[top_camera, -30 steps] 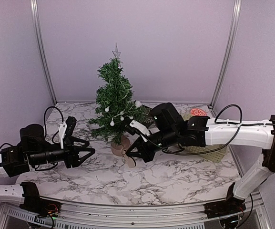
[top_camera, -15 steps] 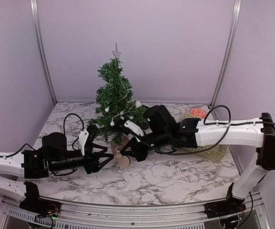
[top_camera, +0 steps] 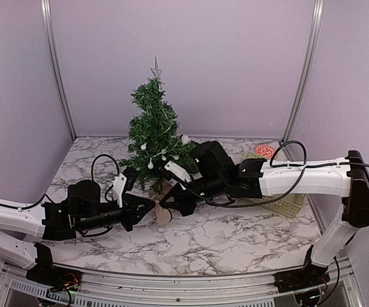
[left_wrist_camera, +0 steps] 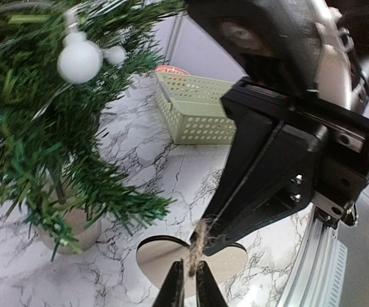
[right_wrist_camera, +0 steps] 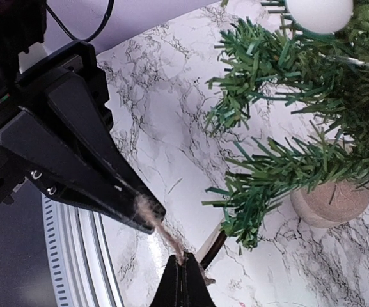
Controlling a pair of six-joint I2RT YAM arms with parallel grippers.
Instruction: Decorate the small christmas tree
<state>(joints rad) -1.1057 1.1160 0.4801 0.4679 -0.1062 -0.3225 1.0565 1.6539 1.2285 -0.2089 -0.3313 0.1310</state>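
Sliding the left arm [top_camera: 56, 220] in from the left side of the desk [top_camera: 235, 236] since a sec ago, now clamping left jaws nearly closed on the twine [left_wrist_camera: 197, 243]. Pinching that same twine in tight-shut right jaws, probably handing over the heart [left_wrist_camera: 162, 259] for hanging. Keeping low beside the tree [top_camera: 153, 137] mid-desk, ducking branches above, finding free room only toward the near edge.

Soft, even light comes from overhead, tinted lilac by the walls [top_camera: 184, 64]; shadows on the counter [top_camera: 235, 240] are faint. Close to my left hand [left_wrist_camera: 190, 272] the twine [left_wrist_camera: 198, 240] and the tree [left_wrist_camera: 43, 147] go soft; my right hand [right_wrist_camera: 184, 275] is dark but with visible detail.
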